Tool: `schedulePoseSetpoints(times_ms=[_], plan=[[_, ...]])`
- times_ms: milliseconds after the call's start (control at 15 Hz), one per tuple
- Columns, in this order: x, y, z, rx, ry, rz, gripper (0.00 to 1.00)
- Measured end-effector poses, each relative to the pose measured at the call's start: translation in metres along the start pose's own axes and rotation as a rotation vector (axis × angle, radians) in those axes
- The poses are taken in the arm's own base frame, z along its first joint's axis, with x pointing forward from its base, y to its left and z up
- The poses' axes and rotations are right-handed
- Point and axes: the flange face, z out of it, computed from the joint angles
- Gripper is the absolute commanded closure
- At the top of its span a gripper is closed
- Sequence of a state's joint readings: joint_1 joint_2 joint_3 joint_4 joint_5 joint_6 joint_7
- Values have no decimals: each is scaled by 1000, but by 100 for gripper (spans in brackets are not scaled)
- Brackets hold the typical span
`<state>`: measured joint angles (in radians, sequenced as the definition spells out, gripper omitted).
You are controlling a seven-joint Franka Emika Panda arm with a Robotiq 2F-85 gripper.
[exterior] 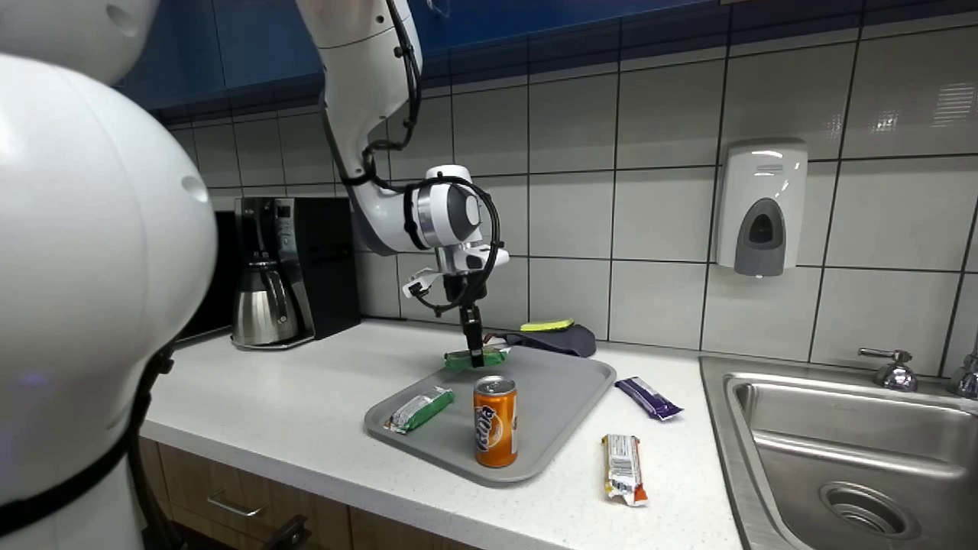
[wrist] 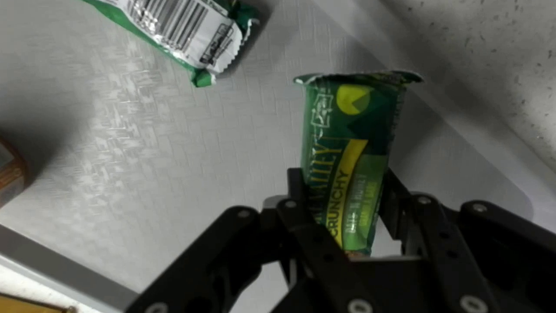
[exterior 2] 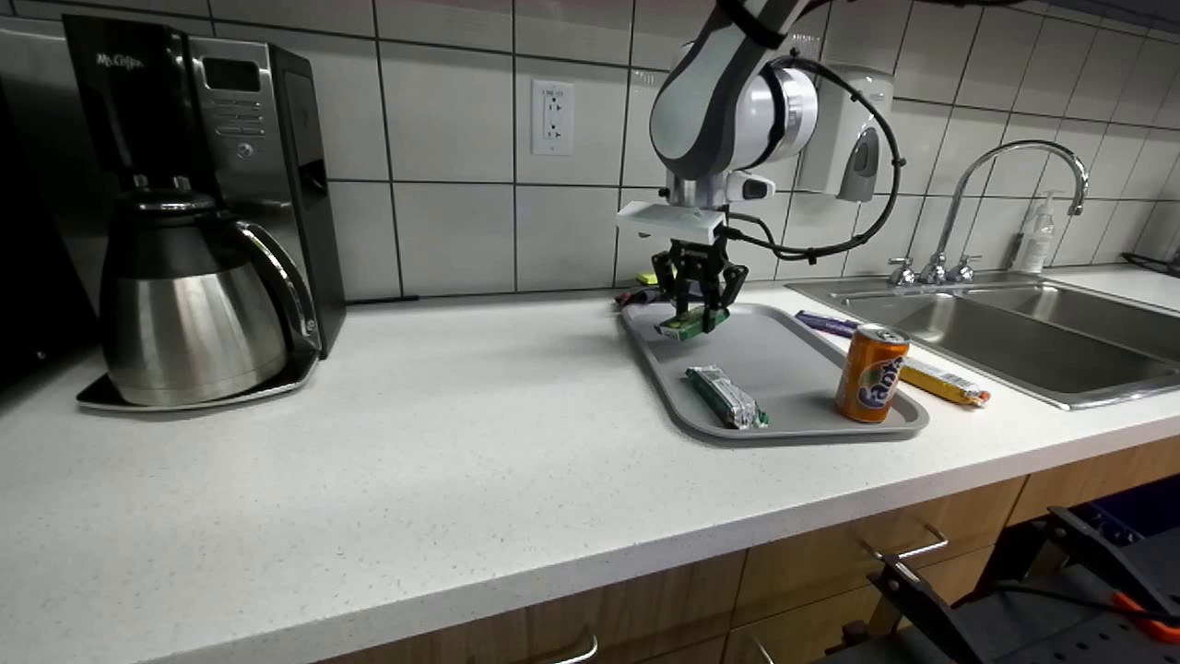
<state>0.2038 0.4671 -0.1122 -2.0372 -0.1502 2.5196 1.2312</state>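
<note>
Tiles (exterior: 665, 214) behind, the gripper (wrist: 343, 179) pinches a green bar (wrist: 349, 161) across its width over the tray (exterior: 558, 382), long axis oblique to the bench's (exterior 2: 415, 461) back edge.

A kitchen, shown by its 2-basin stainless-steel sink (exterior 2: 1014, 334), black-and-silver coffee maker (exterior 2: 253, 175), white-tiled wall (exterior 2: 447, 120) and speckled white bench (exterior 2: 415, 480).

White tiled wall (exterior: 573, 210), blue cupboards (exterior: 504, 19) overhead, wall socket (exterior 2: 553, 118), pale speckled counter (exterior 2: 369, 480), wood-grain drawers (exterior 2: 811, 576) with metal handles (exterior 2: 922, 550), steel sink (exterior: 856, 439), light glinting on tiles (exterior: 886, 121)
</note>
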Motion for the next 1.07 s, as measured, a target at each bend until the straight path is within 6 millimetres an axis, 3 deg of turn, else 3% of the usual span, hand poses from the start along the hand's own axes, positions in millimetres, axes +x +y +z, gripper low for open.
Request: schedulePoseSetpoints(times_ms=[400,467,533,800,1067], plan=[[0,-3,19,33,12,-19,81],[0,-3,21,41,15,-24,31],[0,-4,22,49,18,-27,31],[0,-4,26,54,20,-29,2],[0,-4,25,55,21,-44,0]])
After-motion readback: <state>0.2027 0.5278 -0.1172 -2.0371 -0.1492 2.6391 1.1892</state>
